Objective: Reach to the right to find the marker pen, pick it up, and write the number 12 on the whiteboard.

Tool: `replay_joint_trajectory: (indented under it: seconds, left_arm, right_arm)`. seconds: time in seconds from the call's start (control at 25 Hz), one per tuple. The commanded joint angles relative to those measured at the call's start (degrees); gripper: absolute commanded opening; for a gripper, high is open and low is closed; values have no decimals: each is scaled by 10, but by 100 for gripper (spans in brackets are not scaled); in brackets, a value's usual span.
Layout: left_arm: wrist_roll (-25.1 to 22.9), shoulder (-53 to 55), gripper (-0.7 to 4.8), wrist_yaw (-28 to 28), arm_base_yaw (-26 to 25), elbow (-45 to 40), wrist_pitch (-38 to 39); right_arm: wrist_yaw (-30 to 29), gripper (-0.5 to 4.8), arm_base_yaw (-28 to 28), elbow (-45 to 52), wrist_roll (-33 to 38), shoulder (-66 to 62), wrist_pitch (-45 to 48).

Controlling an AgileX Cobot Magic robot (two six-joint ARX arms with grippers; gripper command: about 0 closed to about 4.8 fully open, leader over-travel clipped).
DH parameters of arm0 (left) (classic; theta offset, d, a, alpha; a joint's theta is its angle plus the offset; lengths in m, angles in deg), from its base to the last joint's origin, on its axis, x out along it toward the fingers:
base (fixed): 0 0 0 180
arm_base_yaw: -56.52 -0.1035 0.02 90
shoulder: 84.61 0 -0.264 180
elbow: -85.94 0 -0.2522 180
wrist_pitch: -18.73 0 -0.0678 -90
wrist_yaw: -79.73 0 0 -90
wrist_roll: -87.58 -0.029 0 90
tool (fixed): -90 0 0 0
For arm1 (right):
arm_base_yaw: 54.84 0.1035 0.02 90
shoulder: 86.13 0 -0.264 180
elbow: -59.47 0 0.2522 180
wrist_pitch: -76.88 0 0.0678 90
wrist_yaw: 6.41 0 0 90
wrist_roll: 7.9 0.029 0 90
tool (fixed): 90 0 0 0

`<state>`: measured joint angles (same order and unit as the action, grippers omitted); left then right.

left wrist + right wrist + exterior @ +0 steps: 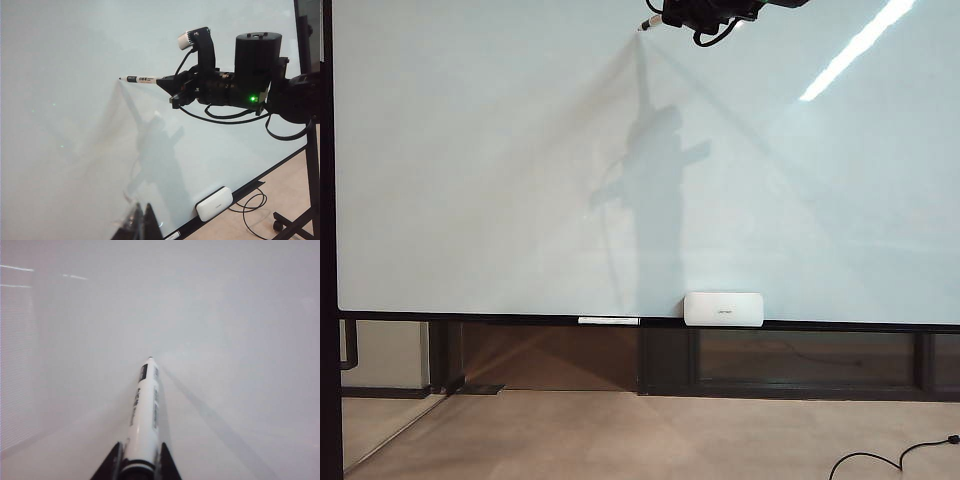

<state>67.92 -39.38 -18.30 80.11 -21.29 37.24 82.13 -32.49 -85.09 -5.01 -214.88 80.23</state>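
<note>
While the marker pen [145,410] sits pinched at its rear end, these entries apply:

Right gripper [136,460]: pressed together on the marker pen's barrel, near the top edge of the exterior view, right of centre [665,17].
Pen axis: runs straight out from the jaws, black tip leading toward the whiteboard [470,150]; in the left wrist view it lies roughly level [142,79].
Key relation: tip is at or just short of the glossy surface, high on the board; contact cannot be settled from these views. No ink strokes visible anywhere on the board.
Judgement: pickup done, writing not yet begun; next move likely needs a small push along the pen axis, then the first down stroke.
Left gripper [142,225]: only dark finger ends show at the frame edge, apparently holding nothing; it is closed. It is well apart from the pen; the right arm is the nearer.
Containers: none seen; a white eraser [723,308] rests on the board's lower ledge. Thin white stick [608,321] lies beside it.
</note>
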Motion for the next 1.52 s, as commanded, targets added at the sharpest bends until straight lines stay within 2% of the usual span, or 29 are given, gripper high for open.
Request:
replay_joint_trajectory:
  seconds: [0.04,0.88,1.52]
  left_arm:
    - [-1,-1,-5,-4,0,2,-9]
    - [1,-1,-5,-22,0,2,3]
    - [1,-1,-5,-21,-1,2,18]
  right_arm:
    - [2,-2,-5,-3,-1,4,12]
    - [0,-2,-12,-3,3,-10,-2]
    - [3,-2,-11,1,4,-21,-87]
